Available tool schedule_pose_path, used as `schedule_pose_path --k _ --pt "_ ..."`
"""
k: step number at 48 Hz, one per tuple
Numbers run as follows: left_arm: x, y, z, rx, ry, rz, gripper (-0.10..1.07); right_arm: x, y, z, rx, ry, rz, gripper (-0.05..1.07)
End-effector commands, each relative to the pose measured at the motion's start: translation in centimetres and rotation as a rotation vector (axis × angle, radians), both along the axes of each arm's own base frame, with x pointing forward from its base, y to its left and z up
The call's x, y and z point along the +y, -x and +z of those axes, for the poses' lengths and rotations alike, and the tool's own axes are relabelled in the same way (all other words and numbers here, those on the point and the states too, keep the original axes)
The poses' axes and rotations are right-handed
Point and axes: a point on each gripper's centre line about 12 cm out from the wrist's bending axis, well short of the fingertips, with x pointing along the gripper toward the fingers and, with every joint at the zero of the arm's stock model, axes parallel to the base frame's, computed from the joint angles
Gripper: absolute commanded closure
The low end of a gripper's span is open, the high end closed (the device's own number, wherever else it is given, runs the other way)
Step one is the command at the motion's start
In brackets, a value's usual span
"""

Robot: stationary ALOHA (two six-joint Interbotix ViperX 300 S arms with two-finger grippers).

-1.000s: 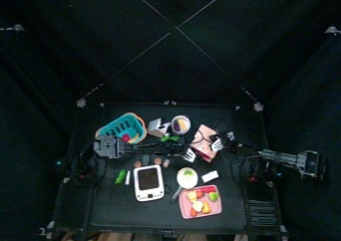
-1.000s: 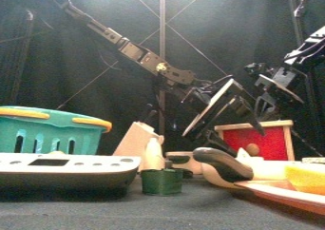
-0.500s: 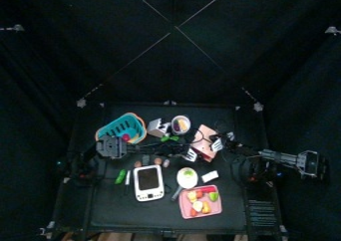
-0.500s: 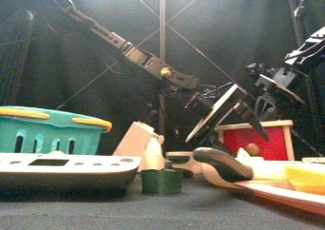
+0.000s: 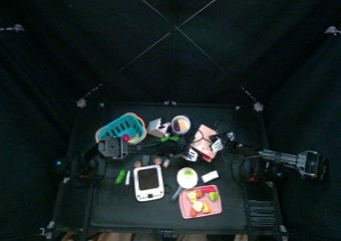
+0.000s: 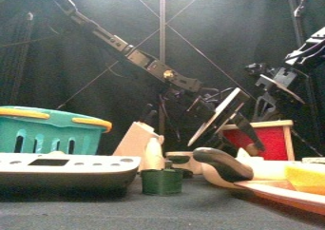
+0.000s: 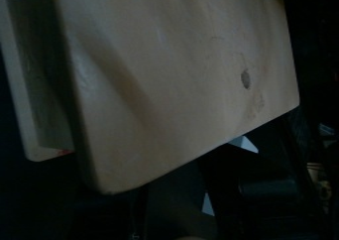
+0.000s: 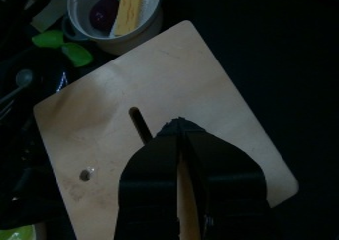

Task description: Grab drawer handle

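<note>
Drawer (image 6: 258,139): boxy, red-fronted, pale wooden panel (image 8: 146,135) smooth, round-cornered.
Left pincer: mostly open; whether it is moving cannot be told.
Right pincer (image 8: 183,189): black jaws being held nearly together, nothing clamped.

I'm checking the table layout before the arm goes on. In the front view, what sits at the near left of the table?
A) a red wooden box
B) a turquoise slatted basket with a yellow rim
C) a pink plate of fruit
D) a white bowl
B: the turquoise slatted basket with a yellow rim fills the front view's left side, behind the flat white tablet-like device.
</note>
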Motion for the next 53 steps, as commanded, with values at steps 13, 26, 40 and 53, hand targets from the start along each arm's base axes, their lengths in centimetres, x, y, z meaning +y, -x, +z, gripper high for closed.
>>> schedule_pose_path --k 13,26,40,53 --pt "0.30 -0.79 2.37 -0.060 -0.002 0.008 0.31 0.38 0.19 -0.95 0.026 -0.025 0.002 0.78" --pt "0.02 -0.45 2.18 -0.036 0.004 0.001 0.45 0.45 0.13 -0.99 0.025 -0.027 0.005 0.78" --pt "-0.38 -0.16 2.78 -0.040 -0.002 -0.008 0.45 0.45 0.13 -0.99 0.025 -0.027 0.005 0.78" --pt "-0.38 -0.17 2.24 -0.032 0.002 -0.007 0.45 0.45 0.14 -0.95 0.025 -0.025 0.006 0.78"
